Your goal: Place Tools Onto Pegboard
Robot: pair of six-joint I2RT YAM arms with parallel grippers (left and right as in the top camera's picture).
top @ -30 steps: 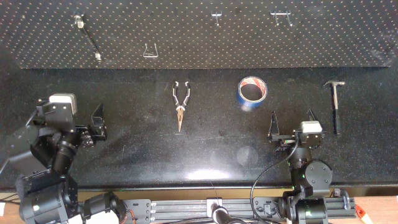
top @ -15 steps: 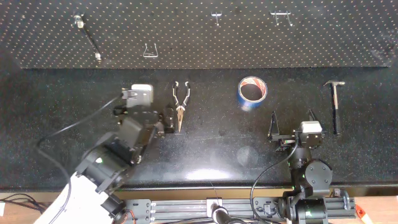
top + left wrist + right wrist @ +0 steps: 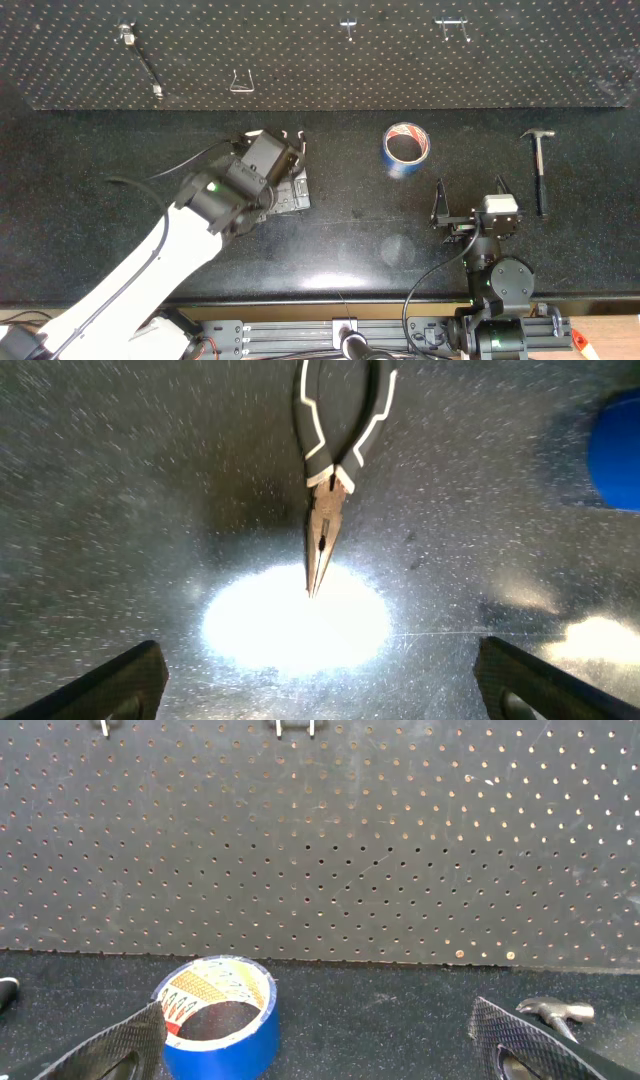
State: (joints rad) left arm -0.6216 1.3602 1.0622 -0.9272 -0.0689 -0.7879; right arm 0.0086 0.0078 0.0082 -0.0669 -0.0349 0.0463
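Hovering with fingers spread wide, the left gripper (image 3: 320,695) hangs over the needle-nose pliers (image 3: 325,510) on the worktop (image 3: 200,130).
— Anything hung?
— Apparently one thing, at the pegboard's upper left; pliers, blue tape roll (image 3: 406,148) and hammer (image 3: 539,170) lie below the pegboard (image 3: 320,60).
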